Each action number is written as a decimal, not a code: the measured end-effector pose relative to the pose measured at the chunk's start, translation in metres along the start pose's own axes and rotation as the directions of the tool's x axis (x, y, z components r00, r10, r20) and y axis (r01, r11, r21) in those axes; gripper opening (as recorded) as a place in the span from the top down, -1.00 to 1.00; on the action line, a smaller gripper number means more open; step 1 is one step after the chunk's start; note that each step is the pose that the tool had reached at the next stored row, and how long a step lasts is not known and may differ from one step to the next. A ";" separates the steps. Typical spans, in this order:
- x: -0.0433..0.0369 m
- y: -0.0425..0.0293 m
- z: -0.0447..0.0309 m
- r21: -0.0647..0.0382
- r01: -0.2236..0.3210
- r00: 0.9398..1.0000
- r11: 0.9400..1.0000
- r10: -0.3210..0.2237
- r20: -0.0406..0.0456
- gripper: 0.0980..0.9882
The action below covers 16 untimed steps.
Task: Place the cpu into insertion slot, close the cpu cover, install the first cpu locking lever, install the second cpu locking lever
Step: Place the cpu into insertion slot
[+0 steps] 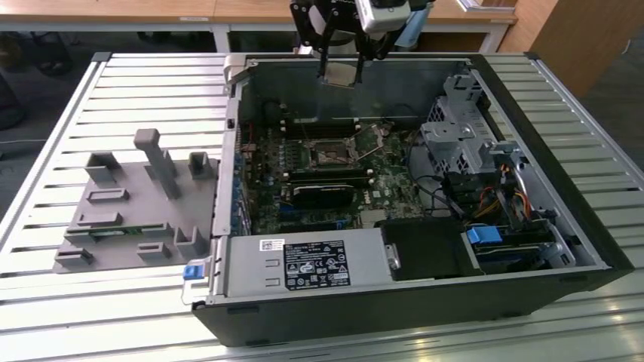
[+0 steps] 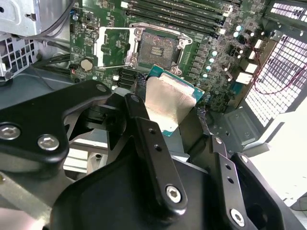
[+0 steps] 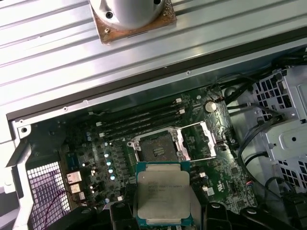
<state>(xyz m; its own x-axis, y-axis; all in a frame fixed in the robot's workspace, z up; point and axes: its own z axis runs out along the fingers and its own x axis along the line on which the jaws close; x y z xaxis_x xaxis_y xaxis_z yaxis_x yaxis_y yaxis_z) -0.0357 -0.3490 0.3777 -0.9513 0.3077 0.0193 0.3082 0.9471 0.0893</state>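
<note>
My gripper (image 1: 342, 69) hangs over the far wall of the open computer case (image 1: 563, 188), shut on the cpu (image 1: 342, 73). In both wrist views the cpu (image 3: 163, 194) (image 2: 168, 103) is a flat square chip with a dull silver top and a green edge, clamped between the black fingers (image 2: 144, 139). The insertion slot (image 1: 330, 154) (image 3: 156, 147) (image 2: 156, 48) lies bare on the green board, well below the chip. The cpu cover (image 3: 199, 141) (image 2: 112, 45), a thin silver frame, is swung open and lies beside the slot.
A silver power supply box (image 1: 302, 264) fills the case's near corner. A metal drive cage (image 1: 463, 143) with cables stands at the exterior view's right. Long black memory slots (image 1: 322, 177) run beside the socket. A grey fixture tray (image 1: 131, 204) rests on the slatted table (image 1: 101, 317).
</note>
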 end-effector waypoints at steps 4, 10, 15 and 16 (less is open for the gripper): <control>0.0000 0.0000 0.0001 0.000 -0.016 1.000 1.000 0.016 0.001 0.04; 0.0000 0.0000 0.0002 -0.001 -0.039 0.999 0.999 0.039 0.003 0.04; 0.0000 0.0000 0.0003 -0.001 -0.058 0.998 0.998 0.058 0.005 0.04; 0.0000 0.0000 0.0003 -0.001 -0.061 0.998 0.998 0.061 0.005 0.04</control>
<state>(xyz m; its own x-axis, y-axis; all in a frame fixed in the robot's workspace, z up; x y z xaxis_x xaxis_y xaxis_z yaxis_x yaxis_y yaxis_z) -0.0357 -0.3490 0.3774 -0.9305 0.3657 0.0193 0.3660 0.9263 0.0893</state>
